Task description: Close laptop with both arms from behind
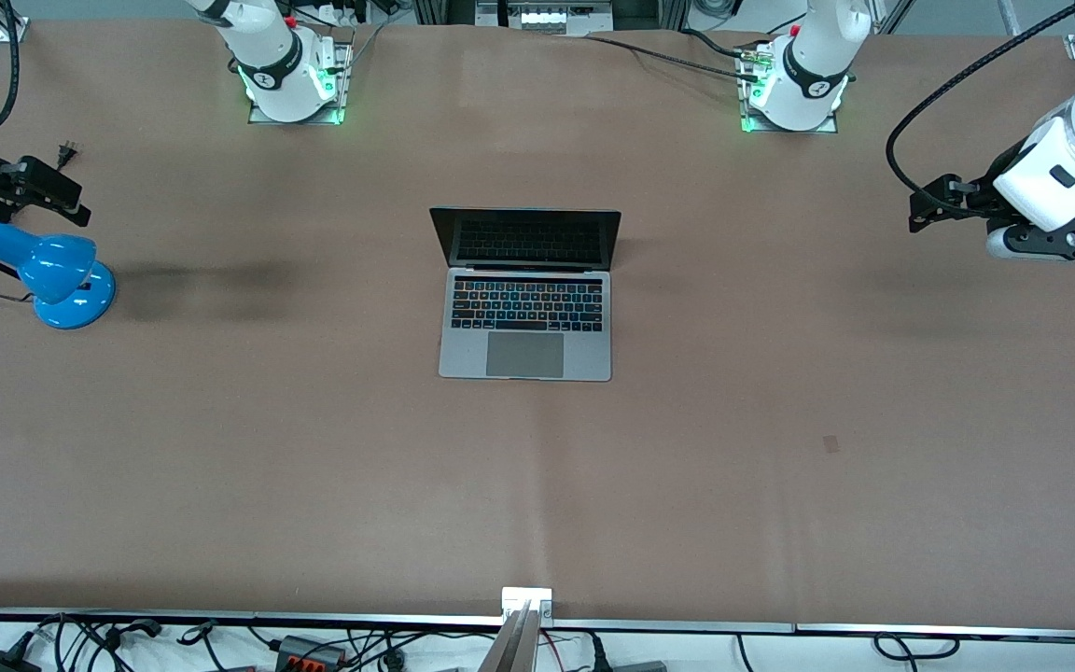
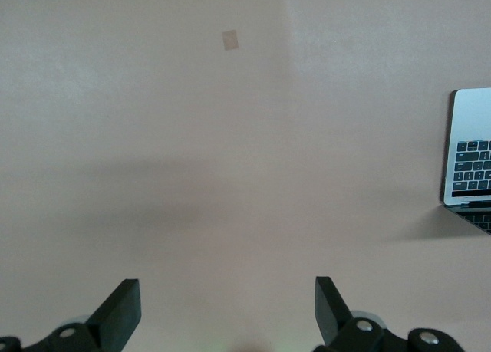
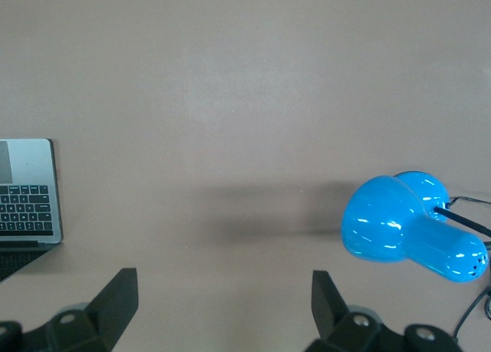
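The silver-grey laptop (image 1: 525, 308) stands open in the middle of the table, its dark screen upright and its keyboard toward the front camera. Its corner also shows in the left wrist view (image 2: 469, 154) and in the right wrist view (image 3: 28, 189). My left gripper (image 1: 920, 213) is open and empty, up over the bare table at the left arm's end. My right gripper (image 1: 66, 198) is open and empty, up over the right arm's end beside the blue lamp. In both wrist views the fingers (image 2: 123, 310) (image 3: 119, 297) stand wide apart over bare table.
A blue desk lamp (image 1: 48, 271) with a black cord lies at the right arm's end of the table; it also shows in the right wrist view (image 3: 406, 228). A small tape patch (image 1: 831, 444) marks the table nearer the front camera. Cables run along the front edge.
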`<state>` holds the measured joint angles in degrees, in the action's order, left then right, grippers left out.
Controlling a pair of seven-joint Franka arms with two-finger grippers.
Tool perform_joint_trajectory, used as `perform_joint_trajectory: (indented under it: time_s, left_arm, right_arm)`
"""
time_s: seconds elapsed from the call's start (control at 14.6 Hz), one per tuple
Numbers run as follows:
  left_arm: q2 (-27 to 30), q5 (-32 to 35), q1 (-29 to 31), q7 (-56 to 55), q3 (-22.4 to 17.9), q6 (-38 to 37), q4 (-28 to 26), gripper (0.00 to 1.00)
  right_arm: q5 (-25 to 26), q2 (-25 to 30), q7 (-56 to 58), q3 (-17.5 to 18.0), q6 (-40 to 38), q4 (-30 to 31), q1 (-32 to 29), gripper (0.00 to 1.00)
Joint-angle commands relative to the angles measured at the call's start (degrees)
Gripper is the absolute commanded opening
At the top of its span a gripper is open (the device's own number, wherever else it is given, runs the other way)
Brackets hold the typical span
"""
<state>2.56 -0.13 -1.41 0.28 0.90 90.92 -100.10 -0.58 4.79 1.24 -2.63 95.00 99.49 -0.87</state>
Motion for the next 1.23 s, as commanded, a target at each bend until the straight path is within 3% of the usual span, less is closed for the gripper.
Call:
perform_joint_trajectory:
  time_s: [0.0, 0.14, 0.21, 0.27, 0.41, 0.62, 0.75, 0.82, 0.89, 0.96, 1.1, 1.16]
  left_arm:
    - [-0.8, 0.7, 0.4, 0.1, 0.0, -0.4, 1.7, 1.0]
    - [-2.3, 0.7, -0.2, -0.5, 0.2, -0.8, 1.9, 1.0]
    - [-3.4, 0.7, -0.3, -0.3, 0.2, -2.7, 2.1, 1.0]
    - [-4.2, 0.7, -0.3, 0.0, 0.2, -5.1, 2.5, 1.0]
    - [-6.8, 0.7, -0.4, 0.1, 0.2, -9.9, 4.0, 1.0]
    - [-10.6, 0.6, -1.5, 0.0, 0.3, -15.8, 12.9, 1.0]
    - [-11.3, 0.6, -1.6, 1.0, 0.3, -19.8, 15.5, 0.99]
    - [-11.3, 0.5, -1.5, 0.9, 0.3, -20.1, 15.6, 0.86]
    - [-11.3, -0.6, -1.4, 1.0, 0.4, -21.0, 15.6, 0.62]
    - [-11.3, -2.8, -1.3, 1.1, 0.2, -23.0, 15.4, 0.32]
    - [-11.3, -3.8, -1.4, 0.8, 0.4, -23.9, 14.6, 0.07]
    - [-11.3, -4.1, -1.5, 0.6, 0.4, -23.8, 13.5, 0.01]
  right_arm:
    - [0.2, 0.2, 0.9, 0.9, -0.8, 0.0, -1.0, 0.98]
    - [0.2, 0.3, 0.9, 0.9, -0.8, -0.2, -1.1, 0.35]
    - [0.2, 0.3, 0.9, 0.9, -0.8, -0.3, -1.1, 0.1]
    - [0.3, 0.2, 0.9, 0.9, -0.8, -0.3, -1.1, 0.0]
    - [0.3, 0.0, 1.1, 1.0, -0.9, -0.4, -1.0, 0.0]
    - [-0.4, -0.3, 1.0, 1.0, -3.3, -0.4, -0.5, 0.0]
    - [-2.0, -0.3, 0.8, 1.0, -3.7, -0.4, -0.3, 0.0]
    - [-2.8, -0.3, 0.3, 1.1, -3.8, -0.3, -0.2, 0.0]
    - [-3.4, -0.6, 0.3, 1.2, -3.9, 0.0, 0.1, 0.0]
    - [-3.4, -0.9, 0.3, 1.1, -3.9, 0.1, 1.4, 0.0]
    - [-3.4, -1.5, 0.0, 1.2, -4.1, 0.2, 2.4, 0.0]
    - [-3.3, -2.2, 0.0, 1.2, -4.6, 0.2, 3.1, 0.0]
